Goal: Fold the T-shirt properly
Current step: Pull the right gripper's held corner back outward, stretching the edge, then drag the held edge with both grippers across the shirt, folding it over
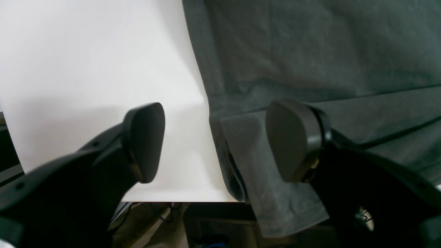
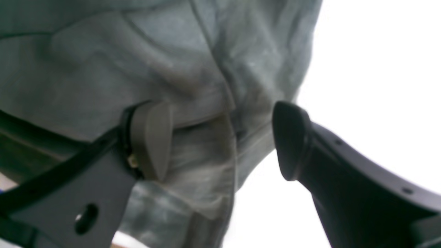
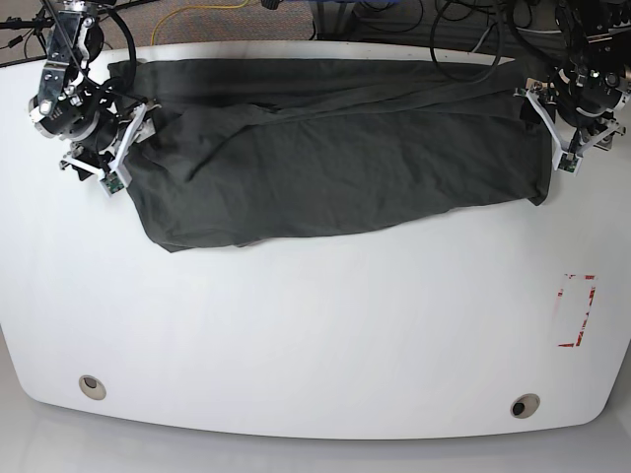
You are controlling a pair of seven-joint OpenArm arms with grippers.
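Lying wide on the table (image 3: 315,325), the T-shirt (image 3: 335,168) has the released left gripper (image 1: 215,141) and right gripper (image 2: 222,141) at its ends.

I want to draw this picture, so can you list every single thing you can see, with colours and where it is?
T-shirt: one, dark charcoal grey, spread in a long band across the far part of the table.
Table: one, white, under everything.
Red marks: one patch, red, near the table's edge in the base view's right.
Round holes: two, grey, near corners of the table.
Cables: several, dark and yellow, behind the table.
Left claw: one, black, open at the shirt's edge.
Right claw: one, black, open over the shirt's other end.
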